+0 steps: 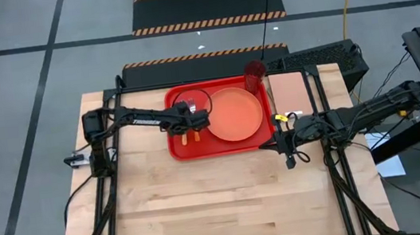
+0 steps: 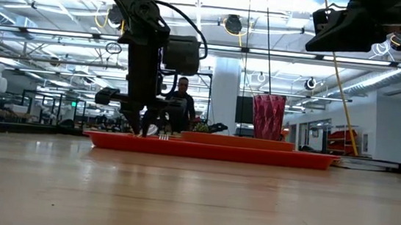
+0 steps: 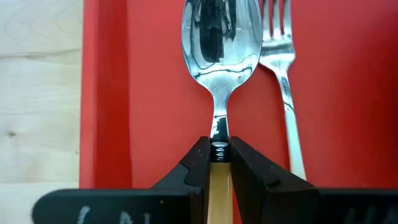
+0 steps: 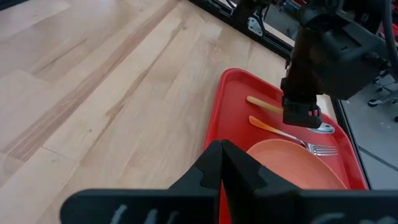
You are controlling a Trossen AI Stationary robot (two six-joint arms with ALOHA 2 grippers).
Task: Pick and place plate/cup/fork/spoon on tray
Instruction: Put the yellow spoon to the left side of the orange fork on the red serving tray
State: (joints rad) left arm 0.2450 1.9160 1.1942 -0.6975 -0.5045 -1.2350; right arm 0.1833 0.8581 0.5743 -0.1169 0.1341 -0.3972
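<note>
Left gripper (image 3: 219,163) is clamped on the orange-yellow handle of the small silver-bowled spoon (image 3: 219,43), right at the neck, low over the floor of the big bright red rectangular plastic tray (image 3: 155,93). Just beside the spoon, parallel to it: the small silver-tined fork (image 3: 281,68), lying flat on the tray. Further out past the fork: the round orange-salmon plastic plate (image 1: 235,113), also on the tray. Small dark red translucent cup (image 1: 254,72) stands upright at the tray's far corner, beyond the plate.

Right gripper (image 4: 224,163) waits over the bench (image 1: 228,195) off the tray's near-right corner, fingers closed on nothing.

Risks, my read:
- spoon and fork nearly touch; a sideways nudge on release could knock the fork.
- grip is at the neck, so the spoon may pivot if it's let go above the tray floor.

Count: 1 spoon, 1 fork, 1 plate, 1 cup, 1 tray, 2 grippers.
</note>
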